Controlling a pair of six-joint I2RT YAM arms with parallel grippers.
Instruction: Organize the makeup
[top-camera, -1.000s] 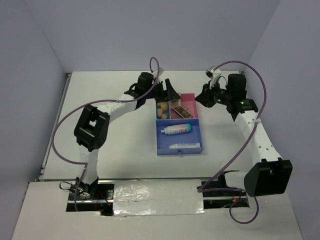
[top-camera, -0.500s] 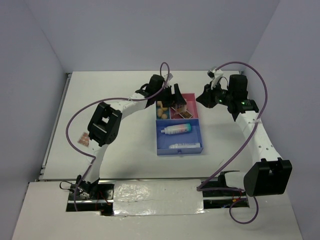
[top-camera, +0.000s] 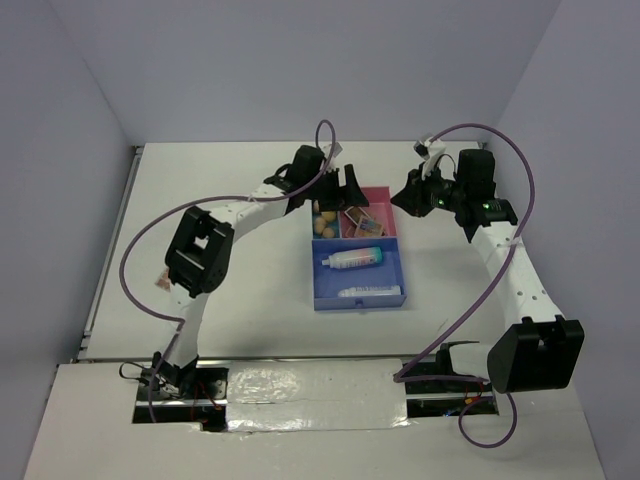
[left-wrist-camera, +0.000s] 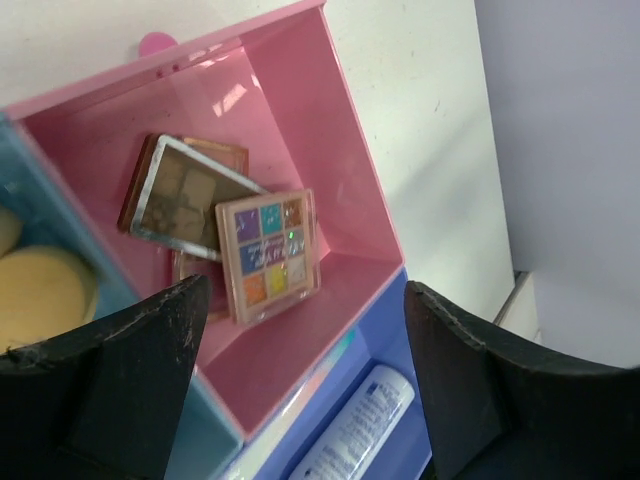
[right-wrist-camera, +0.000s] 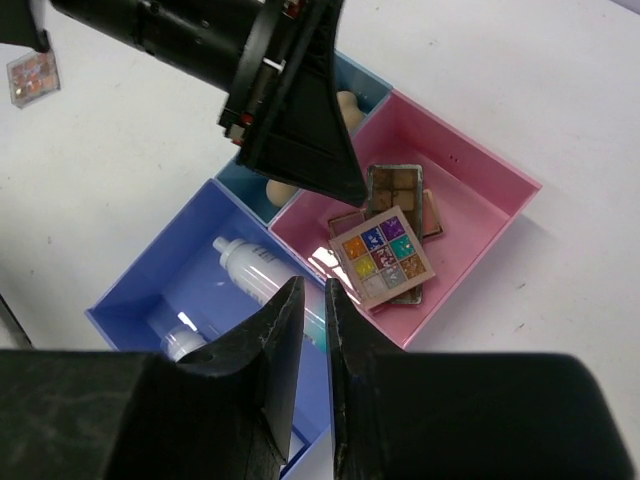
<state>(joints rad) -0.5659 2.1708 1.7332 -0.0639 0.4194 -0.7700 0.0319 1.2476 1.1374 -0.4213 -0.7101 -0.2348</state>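
The multicolour palette (left-wrist-camera: 267, 253) lies in the pink compartment on top of a brown palette (left-wrist-camera: 190, 200) and the edge of another palette. It also shows in the right wrist view (right-wrist-camera: 385, 255) and the top view (top-camera: 367, 226). My left gripper (left-wrist-camera: 306, 290) is open and empty just above that compartment (top-camera: 350, 190). Beige sponges (top-camera: 325, 220) sit in the teal compartment. The gradient bottle (top-camera: 352, 259) and the slim white tube (top-camera: 372, 292) lie in the blue compartment. My right gripper (right-wrist-camera: 313, 285) is shut and empty, held high beside the tray's right (top-camera: 408, 195).
The blue-and-pink tray (top-camera: 318, 290) stands at the table's middle. One more small palette (top-camera: 164, 278) lies on the table at the far left by the left arm's elbow, and it also shows in the right wrist view (right-wrist-camera: 32, 78).
My left gripper dipped over the pink compartment and drew back a little. The multicolour palette now lies on the stack there. The right arm has not moved.
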